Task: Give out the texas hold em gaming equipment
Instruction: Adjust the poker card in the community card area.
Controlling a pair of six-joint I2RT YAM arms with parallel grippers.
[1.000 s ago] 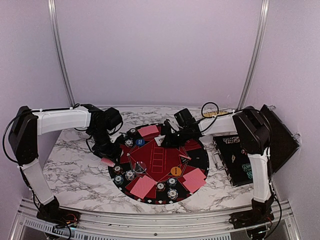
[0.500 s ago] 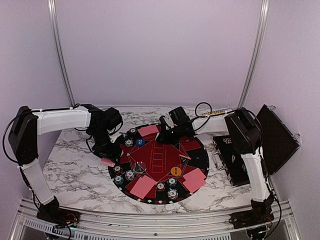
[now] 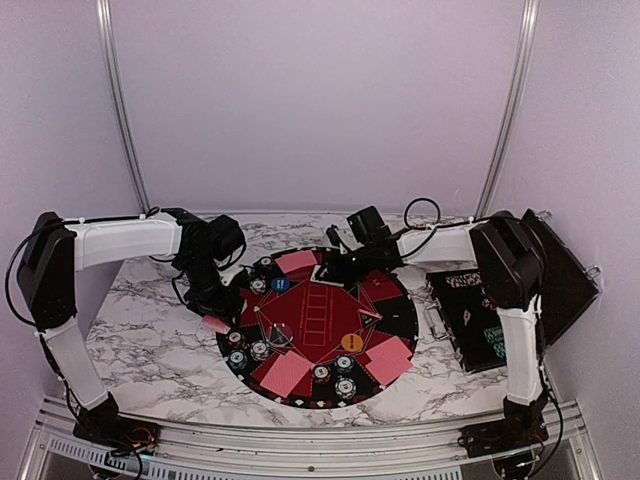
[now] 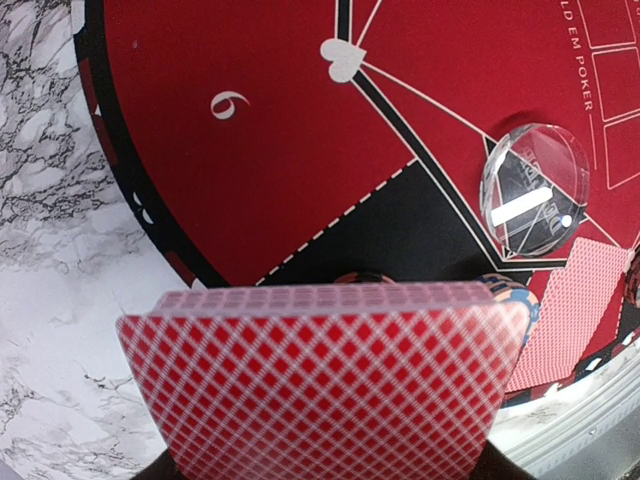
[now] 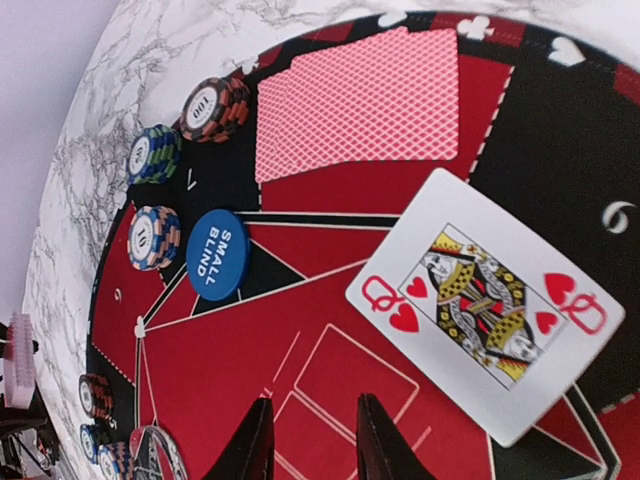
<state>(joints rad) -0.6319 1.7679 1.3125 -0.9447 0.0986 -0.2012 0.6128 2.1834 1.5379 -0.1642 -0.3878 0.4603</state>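
White-grey marbled tabletop (image 3: 150, 345), lilac walls. Thick deck of red-lattice-backed cards (image 4: 320, 390) is clamped by left gripper (image 3: 212, 310) at 9 o'clock of round red-and-black mat (image 3: 320, 315). Right gripper (image 5: 310, 440) is held slightly apart, empty, near 12 o'clock, beside face-up queen-of-hearts card (image 5: 485, 305). Likely next: only the top card should be pinched, and striped chip stacks (image 5: 215, 108) kept clear of.

We recorded the mat (image 3: 322, 318) in the middle of the bench (image 3: 150, 340), with the case (image 3: 468, 322) beside it at the right edge. On the mat's rear-left part, chip stacks (image 5: 212, 108) lay left of face-down cards (image 5: 360, 100). The small blind button (image 5: 215, 254) lay before them, left of the queen card (image 5: 485, 305). The card deck (image 4: 330, 380) hung at the mat's left rim.
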